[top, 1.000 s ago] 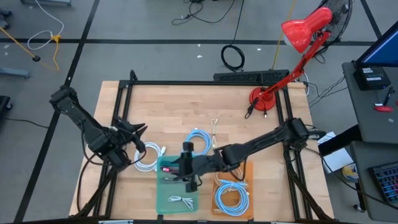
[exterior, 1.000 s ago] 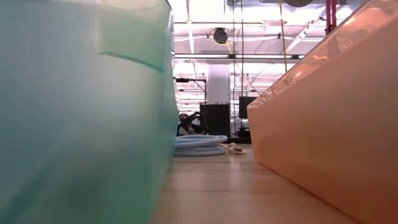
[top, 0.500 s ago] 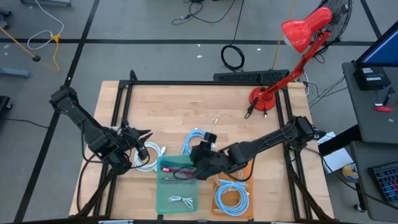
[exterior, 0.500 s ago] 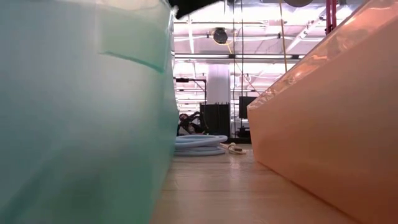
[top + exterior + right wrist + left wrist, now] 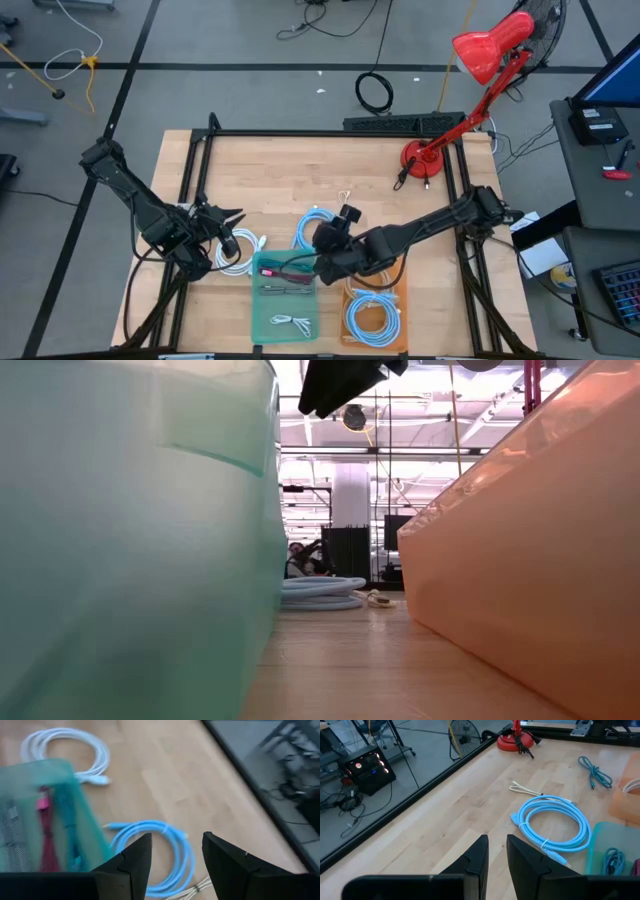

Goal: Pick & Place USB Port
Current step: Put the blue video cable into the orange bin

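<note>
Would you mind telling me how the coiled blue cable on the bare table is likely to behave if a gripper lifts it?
The blue cable looks thin and soft, so it would probably sag. A tie seems to bind the loops, so the coil should stay together. Lying flat, it seems unlikely to roll.

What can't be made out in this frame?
- Low view: the green bin and orange bin walls hide their contents.
- High view: the cables in the green bin are too small to name.
- Right wrist view: motion blur smears the bin and red cable.
</note>
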